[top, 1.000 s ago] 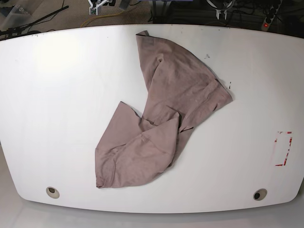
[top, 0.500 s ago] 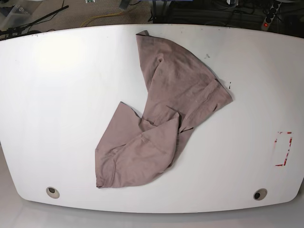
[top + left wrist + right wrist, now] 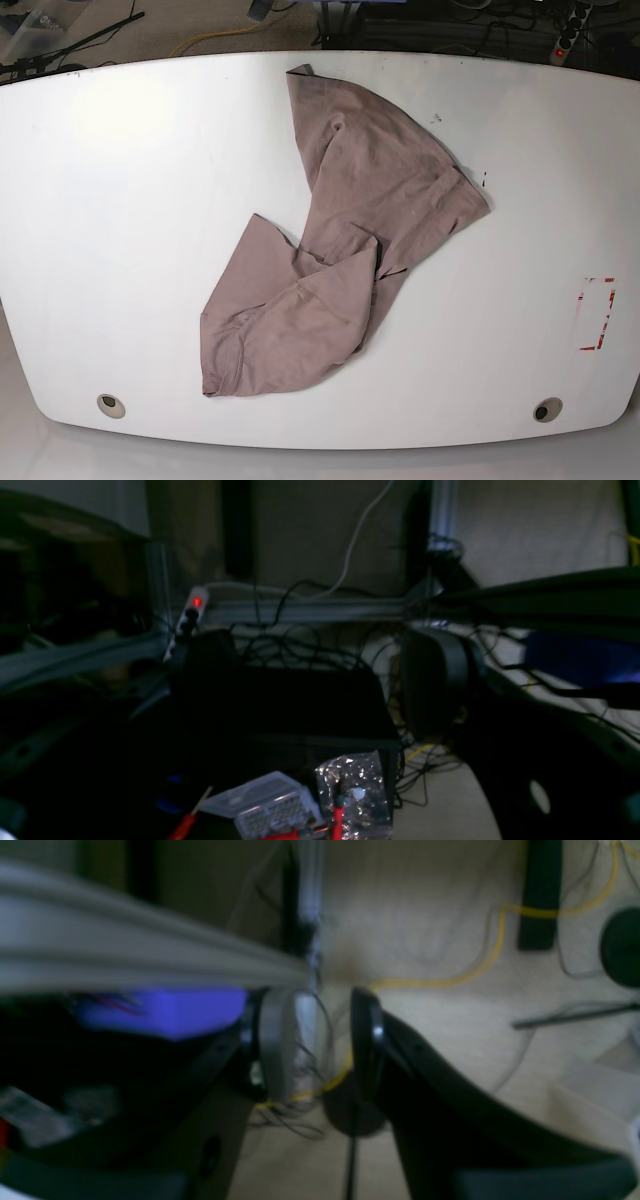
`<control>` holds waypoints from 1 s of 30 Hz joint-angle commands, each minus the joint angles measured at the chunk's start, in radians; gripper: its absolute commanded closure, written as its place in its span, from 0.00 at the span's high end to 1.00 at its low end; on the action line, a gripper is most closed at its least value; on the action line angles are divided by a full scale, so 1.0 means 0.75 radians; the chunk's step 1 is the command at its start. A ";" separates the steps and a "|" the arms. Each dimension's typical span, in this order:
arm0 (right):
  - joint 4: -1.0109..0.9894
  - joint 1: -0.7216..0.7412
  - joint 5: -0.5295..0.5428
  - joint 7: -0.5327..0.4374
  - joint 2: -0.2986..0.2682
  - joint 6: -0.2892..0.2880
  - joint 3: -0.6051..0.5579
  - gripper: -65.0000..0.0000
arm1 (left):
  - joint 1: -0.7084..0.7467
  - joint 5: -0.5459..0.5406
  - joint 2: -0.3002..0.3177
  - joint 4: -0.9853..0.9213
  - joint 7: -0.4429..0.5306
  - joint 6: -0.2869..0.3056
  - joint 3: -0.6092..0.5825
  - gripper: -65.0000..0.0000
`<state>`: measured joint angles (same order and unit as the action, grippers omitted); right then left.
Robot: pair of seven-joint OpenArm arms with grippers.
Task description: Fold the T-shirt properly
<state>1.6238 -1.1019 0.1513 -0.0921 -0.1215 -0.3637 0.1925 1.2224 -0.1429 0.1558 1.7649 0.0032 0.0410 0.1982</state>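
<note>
The mauve-brown T-shirt (image 3: pixel 350 230) lies crumpled on the white table (image 3: pixel 130 200) in the base view. It runs from the far middle edge down to the front left, with one part folded over itself. Neither gripper shows in the base view. The left wrist view has my left gripper (image 3: pixel 320 675) open, its dark fingers (image 3: pixel 435 680) wide apart and nothing between them. It faces dim clutter off the table. My right gripper (image 3: pixel 320 1040) is open by a narrower gap and holds nothing; floor and cables show through. Both wrist views leave the T-shirt out of view.
A red-marked rectangle (image 3: pixel 597 313) sits near the table's right edge, and two round holes (image 3: pixel 111 404) (image 3: pixel 547 409) near the front edge. Off the table are a power strip with a red light (image 3: pixel 196 602), a black box (image 3: pixel 290 705), a yellow cable (image 3: pixel 450 980) and loose wires.
White arm parts that showed at the top edge of the base view a second ago have gone out of the frame. The T-shirt has not moved.
</note>
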 commanded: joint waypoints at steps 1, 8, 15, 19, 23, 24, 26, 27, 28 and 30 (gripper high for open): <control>0.119 -0.097 0.076 0.007 -0.040 -0.001 0.008 0.27 | 0.094 -0.003 0.000 0.127 0.021 -0.007 0.029 0.74; 0.361 -0.203 0.231 0.075 -0.085 0.003 0.043 0.27 | 0.115 -0.005 0.000 0.316 0.021 -0.007 0.093 0.74; 0.463 -0.095 0.251 0.105 -0.074 0.003 0.137 0.27 | 0.034 -0.005 0.008 0.326 0.021 -0.007 0.103 0.75; 0.465 0.003 0.251 0.105 -0.074 0.003 0.147 0.27 | -0.099 0.001 0.012 0.322 0.021 -0.007 0.099 0.75; 0.469 0.077 0.251 0.105 -0.072 0.001 0.147 0.27 | -0.238 0.001 0.012 0.322 0.019 -0.005 0.097 0.81; 0.473 0.091 0.251 0.105 -0.072 0.005 0.147 0.28 | -0.270 0.001 0.014 0.320 0.019 -0.005 0.097 0.87; 0.473 0.124 0.254 0.107 -0.068 0.005 0.145 0.28 | -0.320 0.001 0.031 0.320 0.009 -0.005 0.093 0.96; 0.473 0.140 0.254 0.107 -0.054 0.005 0.143 0.28 | -0.350 0.001 0.035 0.320 -0.016 -0.005 0.072 0.99; 0.475 0.159 0.254 0.107 -0.031 0.001 0.143 0.28 | -0.393 0.003 0.051 0.320 -0.056 -0.005 0.050 0.98; 0.475 0.185 0.251 0.107 -0.009 -0.001 0.147 0.28 | -0.455 0.005 0.086 0.320 -0.130 -0.005 0.023 0.98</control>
<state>1.9614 -0.9665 0.3298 0.0113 -0.1444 -0.3565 0.2966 0.9112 -0.1390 0.1913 1.9896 -0.0719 0.0353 0.2298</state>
